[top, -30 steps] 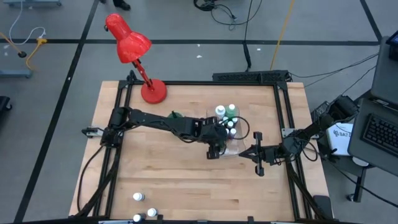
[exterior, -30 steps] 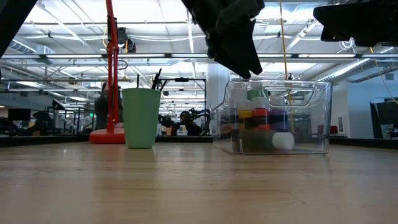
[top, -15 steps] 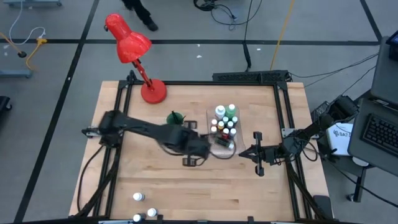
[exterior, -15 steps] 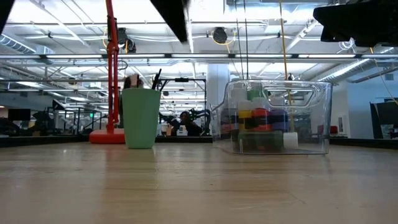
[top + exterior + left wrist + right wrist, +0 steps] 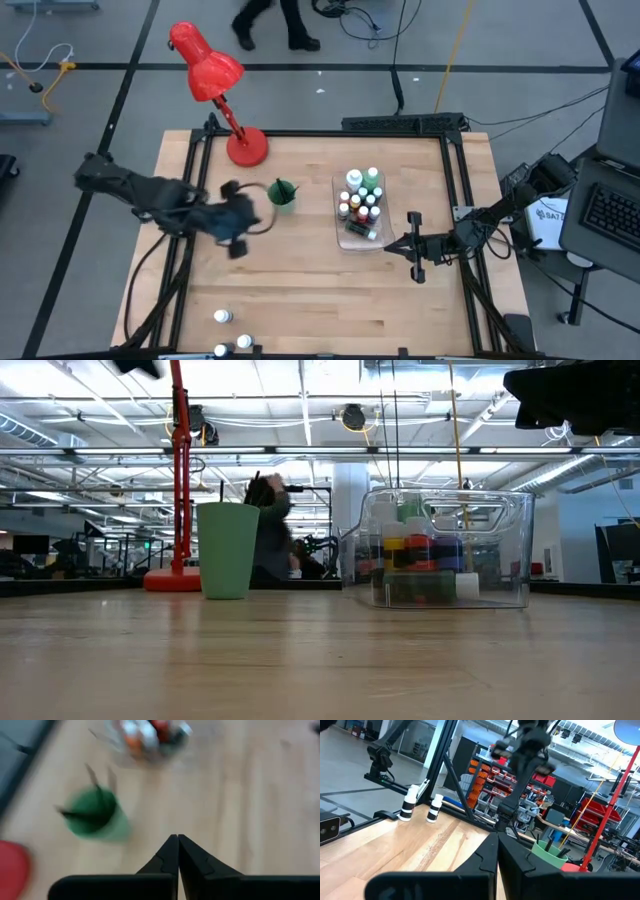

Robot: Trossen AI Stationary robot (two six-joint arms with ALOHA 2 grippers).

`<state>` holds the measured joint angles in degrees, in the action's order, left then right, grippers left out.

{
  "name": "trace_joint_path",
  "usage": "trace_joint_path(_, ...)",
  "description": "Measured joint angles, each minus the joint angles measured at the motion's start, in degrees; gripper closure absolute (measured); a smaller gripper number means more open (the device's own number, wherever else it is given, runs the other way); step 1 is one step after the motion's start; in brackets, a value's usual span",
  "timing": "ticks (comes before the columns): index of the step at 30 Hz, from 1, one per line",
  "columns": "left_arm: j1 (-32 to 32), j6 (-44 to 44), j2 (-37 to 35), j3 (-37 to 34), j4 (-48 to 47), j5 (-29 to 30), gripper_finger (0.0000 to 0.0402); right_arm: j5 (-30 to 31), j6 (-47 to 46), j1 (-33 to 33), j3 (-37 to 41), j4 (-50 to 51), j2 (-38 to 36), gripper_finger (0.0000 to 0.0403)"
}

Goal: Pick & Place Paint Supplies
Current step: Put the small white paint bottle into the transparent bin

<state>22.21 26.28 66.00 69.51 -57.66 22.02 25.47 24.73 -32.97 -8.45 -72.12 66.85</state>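
Locate the left pincer (image 5: 237,245) first: its two dark fingers are pressed together with nothing between them, as the left wrist view (image 5: 177,851) confirms. It hangs above the pale wooden counter (image 5: 300,300), just beside the green plastic cup (image 5: 282,194), on the side away from the clear plastic bin (image 5: 360,205).

The green plastic cup stands upright on the counter and holds several thin dark-handled brushes (image 5: 252,487), whose ends project above its rim. Note that the red desk lamp (image 5: 215,85) has its round base on the counter near the cup, toward the far edge.

On the other side of the cup, a short way off, the clear plastic bin contains the small paint bottles with white caps (image 5: 365,195), standing close together; green, red, orange and dark bodies are visible through the wall in the low view (image 5: 420,550).

Beyond the bin from the cup, find the right pincer (image 5: 390,245), waiting just beside the bin's near corner. Its fingers are likewise pressed together and carry nothing (image 5: 497,851).

Three more white-capped bottles (image 5: 222,317) stand well apart from the cup, at the counter's near edge on the left arm's side.

A person (image 5: 268,535) is visible in the room behind the cup.
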Motion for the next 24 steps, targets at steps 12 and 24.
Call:
trace_joint_path(12,22.5,19.3,-12.3,-20.7,10.2,-2.3,0.0397,0.0,-1.7,0.0,0.0,0.0,0.0,0.0399)
trace_joint_path(24,39.3,41.5,4.6,-4.6,-10.9,2.4,0.0400,0.0,-4.3,0.0,0.0,0.0,0.0,0.0399)
